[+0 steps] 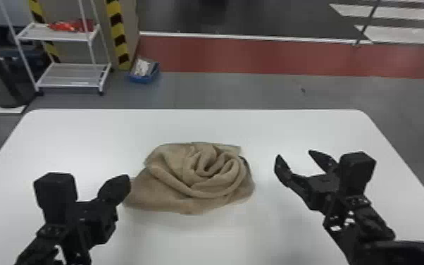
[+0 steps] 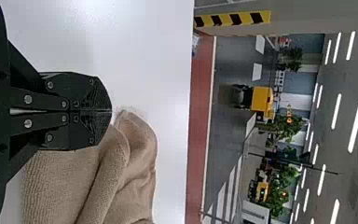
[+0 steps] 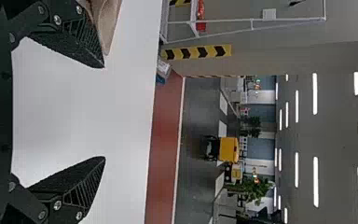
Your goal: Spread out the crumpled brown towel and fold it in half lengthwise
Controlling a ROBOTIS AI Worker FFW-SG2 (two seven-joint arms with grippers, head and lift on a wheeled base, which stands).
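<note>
The step in hand is judged to be the opening out of the brown towel (image 1: 186,190), which is heaped in coiled folds on the worktop (image 1: 299,128), with a flatter layer spread beneath. For this to be done well, a single outer layer should be pinched near a corner rather than the thick coil, so that folds are not locked together. The left claw (image 1: 126,180) is closed, with no cloth to be seen pinched in it, so it would need to be opened for a grip. The right claw (image 1: 294,154) is open and could be brought in low at the opposite edge. The cloth should then be drawn apart gently and evenly; if it is tugged from one side, the whole heap may be dragged along.

The towel is placed between the claws: its left edge is right by the left claw's tips, though contact cannot be told, and its right edge is near the right claw but apart from it.
</note>
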